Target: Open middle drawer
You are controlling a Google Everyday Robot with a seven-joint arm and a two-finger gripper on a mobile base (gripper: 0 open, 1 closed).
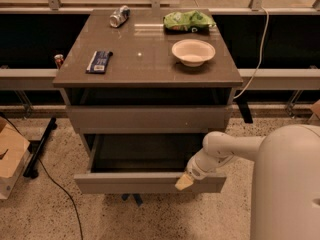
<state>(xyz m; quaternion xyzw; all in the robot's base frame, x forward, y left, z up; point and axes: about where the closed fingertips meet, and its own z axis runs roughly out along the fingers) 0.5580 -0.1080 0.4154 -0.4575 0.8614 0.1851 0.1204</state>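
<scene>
The middle drawer (130, 183) of the taupe-grey cabinet is pulled out toward me, and its plain dark box interior (145, 154) shows empty. The upper drawer front (150, 119) sits above it, pushed in. The lowest front is hidden under the open drawer. My gripper (182, 183) rests at the top edge of the middle drawer's front, right of centre, with my white arm (225, 151) reaching in from the right.
On the cabinet top (150, 69) lie a white bowl (193, 52), a green chip bag (189, 21), a crushed can (119, 16) and a dark snack bar (99, 62). A cardboard box (10, 156) and a black cable (55, 184) are on the floor at left. My white body (290, 184) fills the lower right.
</scene>
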